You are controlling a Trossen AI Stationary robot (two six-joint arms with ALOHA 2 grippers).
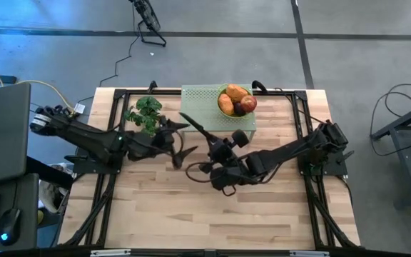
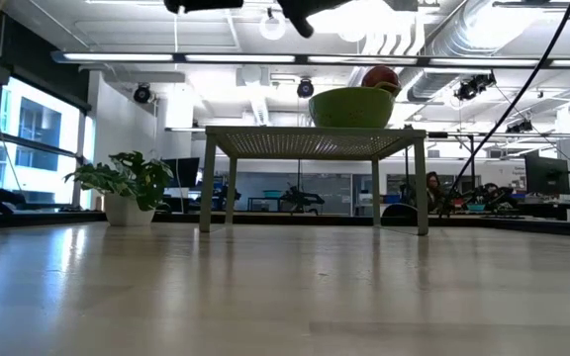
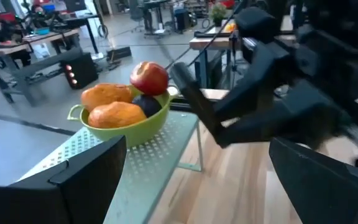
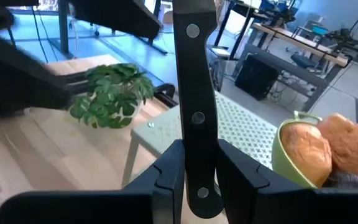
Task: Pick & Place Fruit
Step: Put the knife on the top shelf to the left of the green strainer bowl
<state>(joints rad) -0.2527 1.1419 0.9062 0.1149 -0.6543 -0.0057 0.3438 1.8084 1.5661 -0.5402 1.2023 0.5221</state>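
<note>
1. Fruit (image 1: 235, 101) sits piled in a green bowl (image 1: 225, 93) on a pale green perforated stand (image 1: 202, 103) at the far edge of the worktop (image 1: 191, 207), seen from above. Both arms reach in toward the middle. The right gripper (image 1: 216, 153) hangs just short of the stand with a black-handled knife (image 1: 195, 125) sticking out ahead of it toward the stand's near left corner. The left gripper (image 1: 180, 146) hovers close beside it, with a small potted plant (image 1: 145, 113) just off to its side.

2. From worktop height the stand shows as a little four-legged table carrying the bowl, a red apple (image 2: 380, 76) peeking over the rim. The plant stands well to one side. Only dark bits of the arms show at the top edge, so both grippers are up in the air, clear of the wood.

3. The left wrist camera looks past its own two fingers (image 3: 86, 180), which stand wide apart with nothing between them, so the left gripper is released. Ahead of it lie two orange oblong pieces (image 3: 114, 112), the apple and a dark purple one in the bowl. The right arm crosses the space between.

4. The right wrist camera shows the right gripper clenched on the knife's riveted handle, held upright between the fingers. The bowl lies ahead and to one side, the plant to the other. The knife looks poised to be used or passed on or set down, though I cannot tell which.
</note>
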